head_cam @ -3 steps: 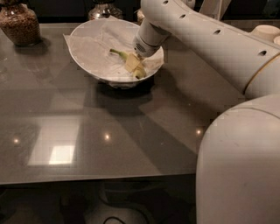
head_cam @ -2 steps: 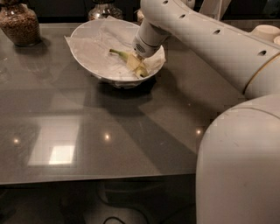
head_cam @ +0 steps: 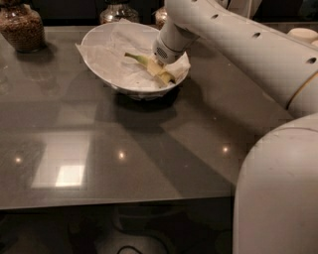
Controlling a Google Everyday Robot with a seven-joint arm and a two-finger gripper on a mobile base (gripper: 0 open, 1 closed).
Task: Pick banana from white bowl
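Observation:
The white bowl [head_cam: 130, 89], lined with crinkled white paper, stands at the back of the grey table. The yellow-green banana [head_cam: 159, 72] lies in the bowl's right half, with its darker green stem pointing left. My gripper [head_cam: 160, 62] reaches down into the bowl from the upper right and sits right on the banana's middle. A gripper finger covers that part of the banana.
A glass jar of brown contents [head_cam: 22, 25] stands at the back left, and more jars [head_cam: 117, 11] stand behind the bowl. A beige stack [head_cam: 302, 34] sits at the far right. My white arm and body [head_cam: 278, 188] fill the right side. The table's front edge [head_cam: 114, 201] runs along the bottom.
Almost nothing has moved. The gripper stays down on the banana in the bowl, and the banana and bowl have shifted slightly right.

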